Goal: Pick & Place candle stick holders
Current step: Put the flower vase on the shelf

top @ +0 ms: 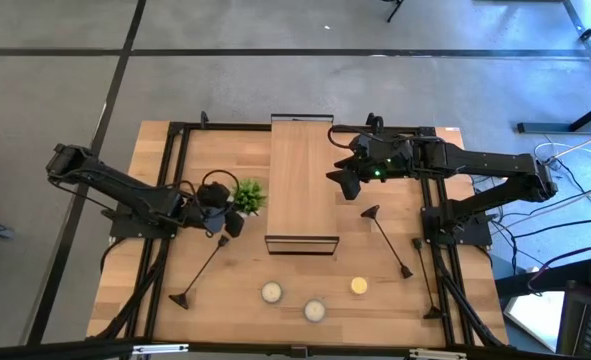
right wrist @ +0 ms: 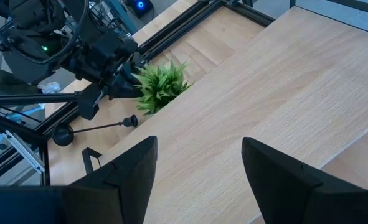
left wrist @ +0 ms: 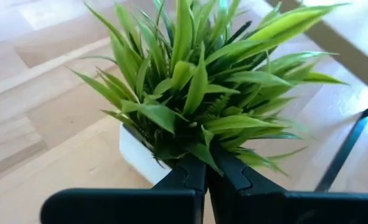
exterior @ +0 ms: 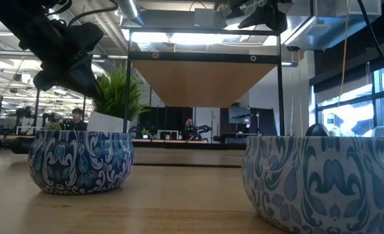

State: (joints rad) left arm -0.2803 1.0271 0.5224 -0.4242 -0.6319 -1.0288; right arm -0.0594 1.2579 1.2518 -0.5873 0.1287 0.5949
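Fingers (left wrist: 205, 186) meet before plant (left wrist: 202, 93) (overhead: 3 holders (top: 200, 272) lying).

From low down I see two patterned blue bowls (exterior: 81, 159) blocking the tabletop behind them; the right-hand one is cut off at the 3 o'clock edge. From the left wrist, the potted plant (left wrist: 196, 87) hides most of its white pot (left wrist: 134, 152). From above, whether the left gripper (top: 230, 222) touches the fallen candle stick holder (top: 203, 272) is too small to tell.
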